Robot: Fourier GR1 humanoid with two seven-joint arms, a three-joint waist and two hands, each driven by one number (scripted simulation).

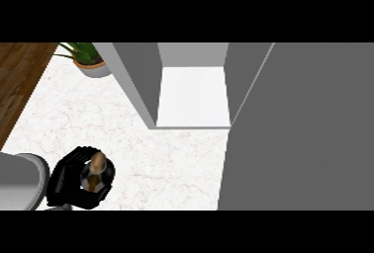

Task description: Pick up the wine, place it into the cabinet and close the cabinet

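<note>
A pale, faintly veined marble counter (139, 158) fills most of the head view, with a strip of brown wood flooring (18, 79) beyond its left edge. At the lower left a grey forearm (18, 183) comes in from the bottom edge and ends in the black left hand (67, 182). Its fingers (71, 159) are curled round the dark glass wine bottle with a tan neck (96, 170), which stands low on the left of the counter, well apart from the cabinet; whether its base touches the counter is hard to tell. At the top left sits a green leafy plant in a light grey pot (90, 62). To its right the open grey cabinet (139, 84) shows a white inner shelf (194, 96). Its grey door (306, 128) is swung open and covers the right side of the view.
</note>
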